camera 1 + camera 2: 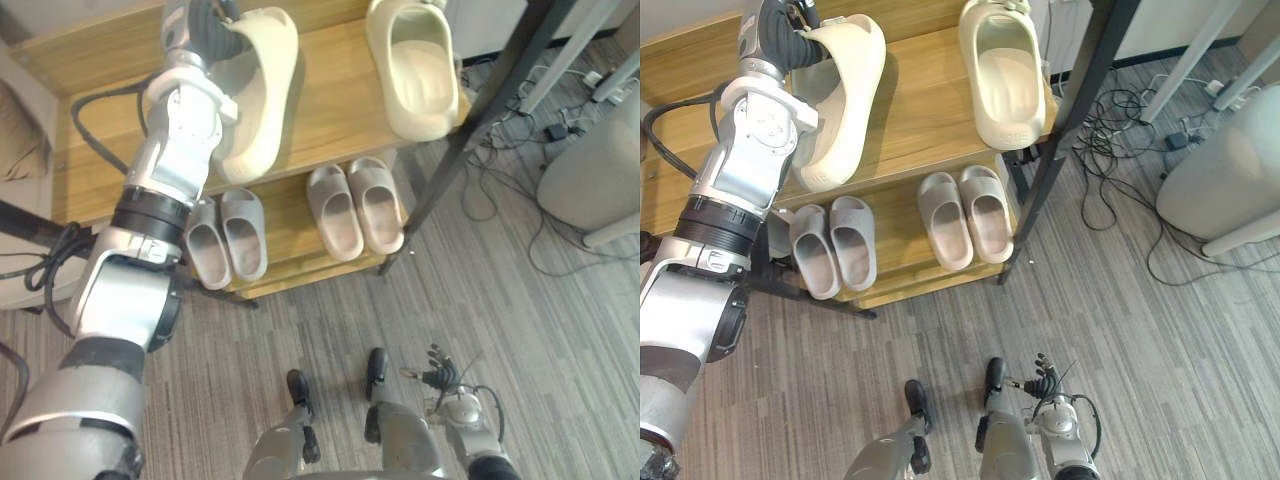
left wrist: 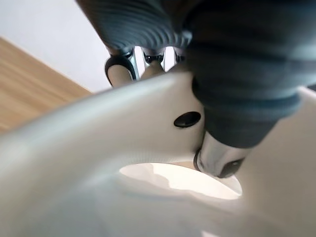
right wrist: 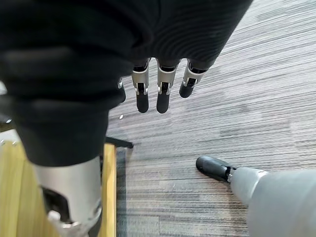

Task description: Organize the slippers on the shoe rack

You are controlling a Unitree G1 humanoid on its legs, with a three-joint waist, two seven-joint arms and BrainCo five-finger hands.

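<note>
Left eye view showed the left hand pinching a tilted slipper on the rack; it needed laying flat slowly; right hand hung loose-fingered

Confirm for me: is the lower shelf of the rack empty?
No, a left grey pair and a right grey pair sit on the lower shelf.

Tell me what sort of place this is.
Probably an office or lab room rather than a home. A wooden shoe rack holding slippers stands on grey striped carpet flooring, and loose cables trail across the floor beside it.
</note>
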